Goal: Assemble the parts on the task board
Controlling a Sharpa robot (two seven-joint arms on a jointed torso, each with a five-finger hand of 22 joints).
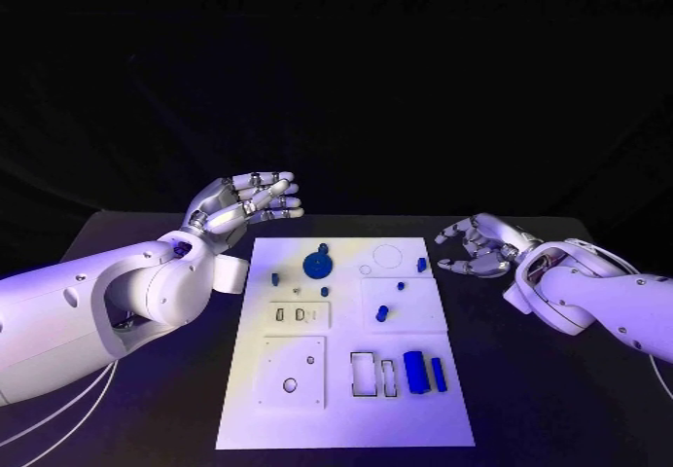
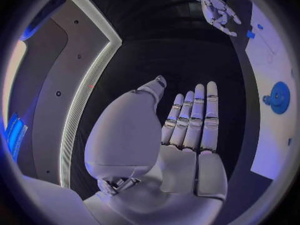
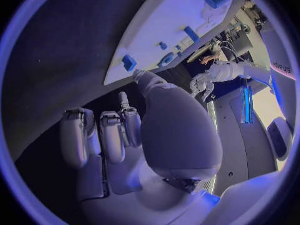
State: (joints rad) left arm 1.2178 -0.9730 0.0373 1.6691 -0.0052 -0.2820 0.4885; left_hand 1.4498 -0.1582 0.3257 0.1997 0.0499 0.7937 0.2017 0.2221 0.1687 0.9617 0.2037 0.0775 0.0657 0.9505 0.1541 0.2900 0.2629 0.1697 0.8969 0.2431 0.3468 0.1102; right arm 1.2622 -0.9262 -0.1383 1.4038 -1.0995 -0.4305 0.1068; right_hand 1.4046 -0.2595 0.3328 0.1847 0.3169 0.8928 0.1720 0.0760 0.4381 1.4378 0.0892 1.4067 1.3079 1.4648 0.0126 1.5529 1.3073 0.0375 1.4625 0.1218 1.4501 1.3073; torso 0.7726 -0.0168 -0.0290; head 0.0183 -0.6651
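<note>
While both hands hang clear of the task board (image 1: 421, 409), little of the assembly looks settled, as far as I can judge; the left hand (image 1: 250, 201) hovers beyond the board's far left corner, its fingers straight, side by side and holding nothing, which the left wrist view confirms with the open palm (image 2: 187, 135); the right hand (image 1: 477, 246) sits just off the board's far right edge, its fingers curled loosely inward around nothing, so it carries no part either; on the board, the round blue gear (image 1: 318, 264) appears seated near the far middle, with a small blue peg (image 1: 275, 279) to its left and another small piece (image 1: 421, 264) near the right edge; a further blue peg (image 1: 381, 313) stands in the middle square; two long blue bars (image 1: 416, 370) lie loose at the near right, just beside the open rectangular slots (image 1: 365, 375) that look meant for them; the near left plate (image 1: 295, 372) shows bare holes; by my reading the gear may be placed, while the bars and several pegs remain to be fitted, though I cannot tell which small pegs are already home
</note>
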